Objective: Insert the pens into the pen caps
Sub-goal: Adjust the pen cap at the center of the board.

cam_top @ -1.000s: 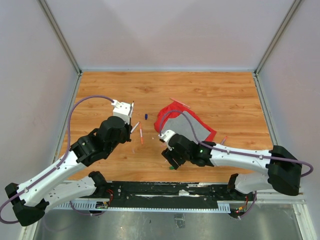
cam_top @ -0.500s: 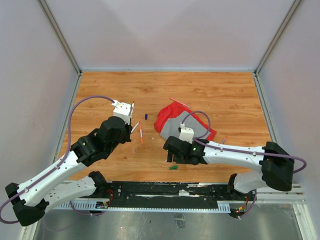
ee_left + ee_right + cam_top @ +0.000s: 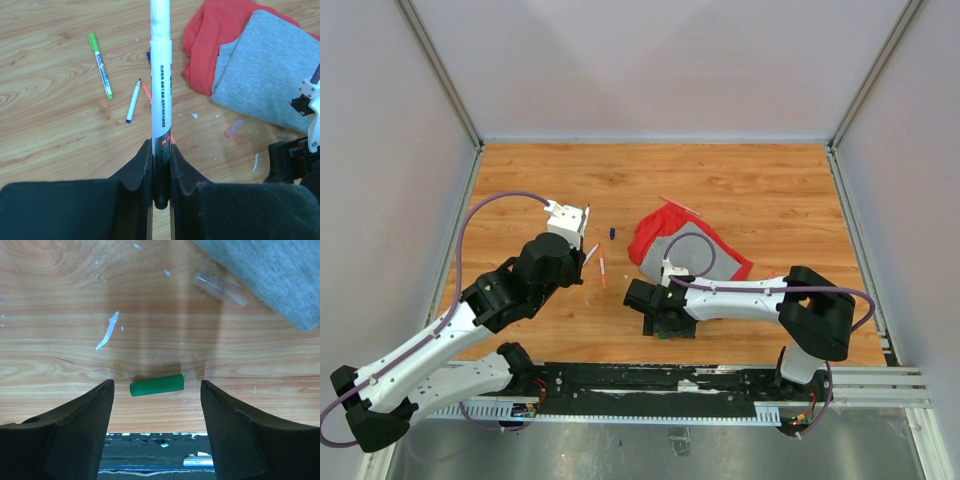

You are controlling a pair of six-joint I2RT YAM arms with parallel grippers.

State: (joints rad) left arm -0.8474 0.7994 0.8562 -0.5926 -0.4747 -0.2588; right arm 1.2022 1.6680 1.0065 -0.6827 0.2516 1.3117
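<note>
The right fingers (image 3: 80, 425) stand wide apart with nothing between them but the green cap (image 3: 156, 385), which lies flat on the desk (image 3: 60, 300) just ahead of the fingertips and centred in the gap. Its long axis runs from one finger towards the other, so closing as they stand would likely pinch it end to end rather than across its sides. A turn of the wrist looks needed first.

The left fingers (image 3: 135, 170) are clamped narrow on a white-barrelled marker pen (image 3: 161, 90), held by its dark end and pointing straight away from the wrist. That arm is well apart from the cap; the right arm is plainly the nearer.

The held pen's far end is cut off at the top of the left wrist view, so its tip colour cannot be told. From above the right arm covers nearly all of the cap.
</note>
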